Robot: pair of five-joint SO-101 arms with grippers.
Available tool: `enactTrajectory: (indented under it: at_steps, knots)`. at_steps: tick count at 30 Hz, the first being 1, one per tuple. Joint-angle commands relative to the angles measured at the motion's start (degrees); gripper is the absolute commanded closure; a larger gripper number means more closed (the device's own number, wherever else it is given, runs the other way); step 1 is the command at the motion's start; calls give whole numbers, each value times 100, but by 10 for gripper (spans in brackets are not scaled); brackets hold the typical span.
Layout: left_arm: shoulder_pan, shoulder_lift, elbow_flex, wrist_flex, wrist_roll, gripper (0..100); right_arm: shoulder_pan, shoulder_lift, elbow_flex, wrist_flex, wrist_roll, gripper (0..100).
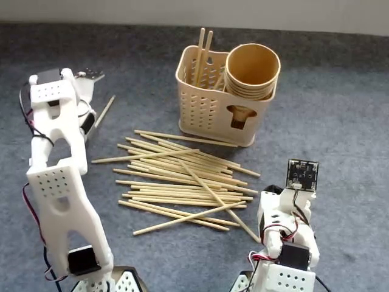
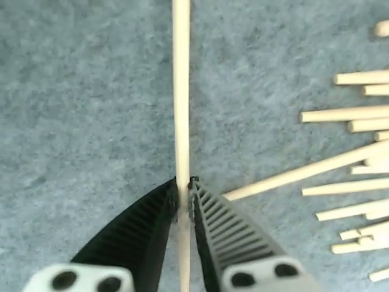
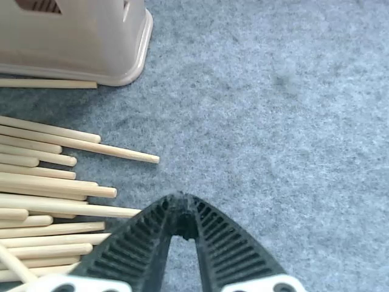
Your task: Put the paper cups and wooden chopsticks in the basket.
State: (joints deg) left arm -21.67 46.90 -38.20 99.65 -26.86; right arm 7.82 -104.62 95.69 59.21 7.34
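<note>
Jaws of the right gripper (image 3: 182,201) are pressed together on nothing, low over the carpet (image 3: 273,91) at the near right, just off the right-hand ends of the loose chopsticks (image 1: 182,182). Those sticks lie mid-table, most with their long axis running left to right. Farther back on the left, the left gripper (image 2: 183,185) is clamped on a single chopstick (image 2: 181,91), which runs straight out beyond its tips in line with the jaws. In the high view its free end slants far and right, towards the basket (image 1: 206,118). The basket stands at the far centre, right of that stick and well apart from it, with the stacked paper cups (image 1: 252,70) and two upright chopsticks (image 1: 202,48) inside. By my reading the left arm (image 1: 55,182) has the carry: swing right, then tip the stick upright over the rim.
</note>
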Motion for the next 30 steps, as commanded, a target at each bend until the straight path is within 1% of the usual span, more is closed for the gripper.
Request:
enactTrajectory:
  at_steps: [1, 5, 10, 12, 15, 21, 24, 27, 30]
  knots:
    - [22, -1112, 936, 88, -264, 995, -22, -66, 655, -101, 44, 993]
    - [75, -2088, 2246, -26, -316, 995, -22, -66, 655, -101, 44, 993]
    - [75, -3046, 3609, -1178, -316, 985, -22, -66, 655, -101, 44, 993]
    - [84, -3240, 3934, -1521, -308, 934, -22, -66, 655, -101, 44, 993]
    - [92, -3345, 4136, -1846, -290, 852, -22, -66, 655, -101, 44, 993]
    - [119, -3345, 4127, -2444, -281, 851, -13, -66, 655, -101, 44, 993]
    - [180, -3345, 4154, -2866, -273, 851, -13, -66, 655, -101, 44, 993]
    - [286, -3327, 4171, -3279, 44, 851, -13, -66, 655, -101, 44, 993]
    - [488, -3327, 4171, -3473, 193, 850, -13, -66, 655, -101, 44, 993]
